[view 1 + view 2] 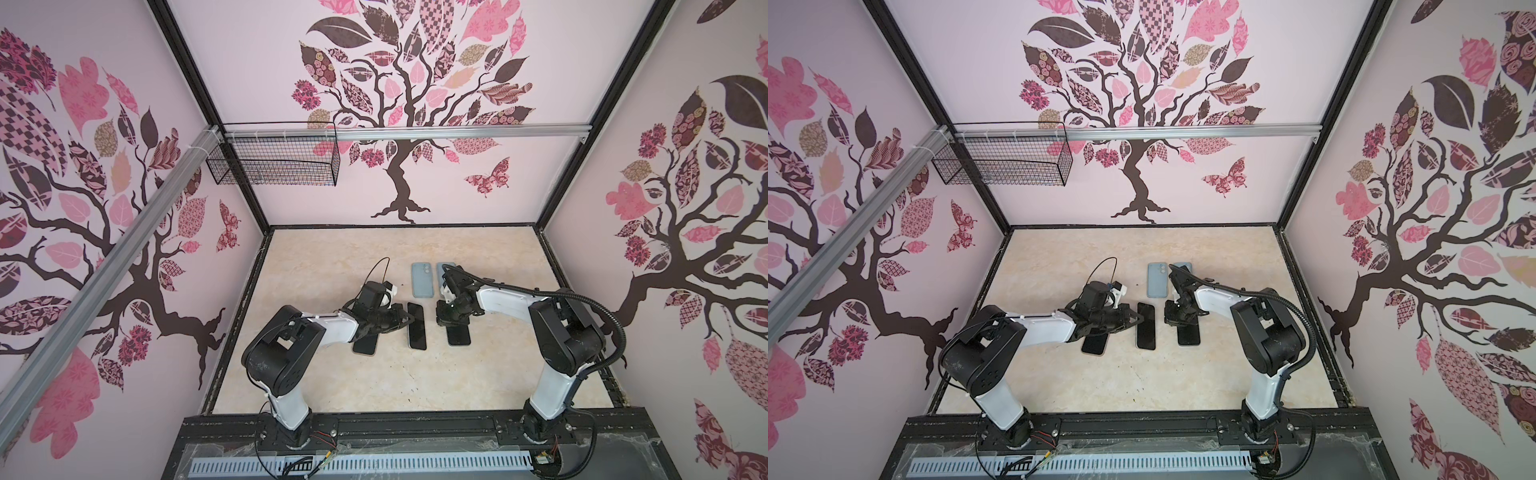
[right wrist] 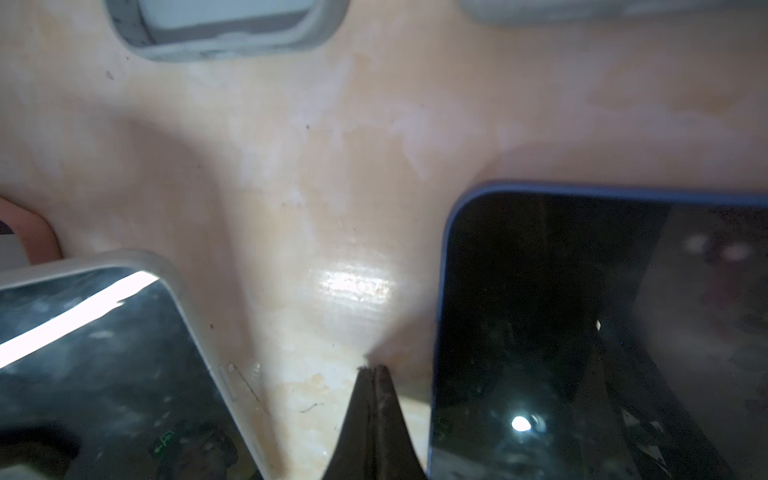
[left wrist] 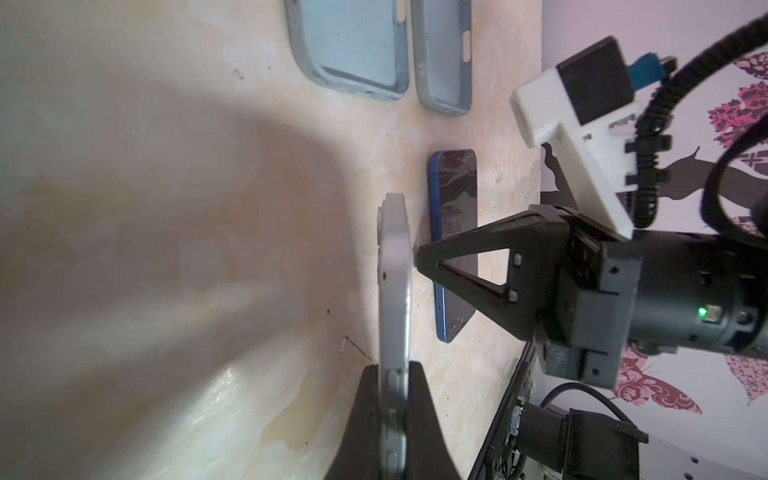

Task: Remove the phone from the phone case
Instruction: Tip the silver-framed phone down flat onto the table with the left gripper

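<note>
Left gripper [image 3: 392, 370]: clamped on one long edge of pale-rimmed phone [image 3: 394, 286], one finger against each face. Phone seen edge-on in left wrist view. Cannot tell whether the pale rim is a case or the phone's own frame.

In both top views, held phone near the middle of the table [image 1: 332, 382], dark screen up, with the left gripper at its left edge. Lifted or resting on the table: cannot tell.

Right gripper [image 2: 371, 370]: jaws pressed together, nothing between them. Tips pointed down at bare table in the gap between the pale-rimmed phone and the blue-rimmed phone [image 2: 582, 332]. In left wrist view, tip just beside the held phone's far edge. Contact not resolvable.

Blue-rimmed phone flat, screen up, on the right of those tips. Its far end hidden under the right gripper in both top views.

Left empty case [image 1: 423, 279] and right empty case [image 3: 440, 54], both blue-grey, open side up, side by side farther back, apart from both sets of tips.

Third phone [image 1: 365, 345] flat, partly under the left arm, left of the held one.
</note>
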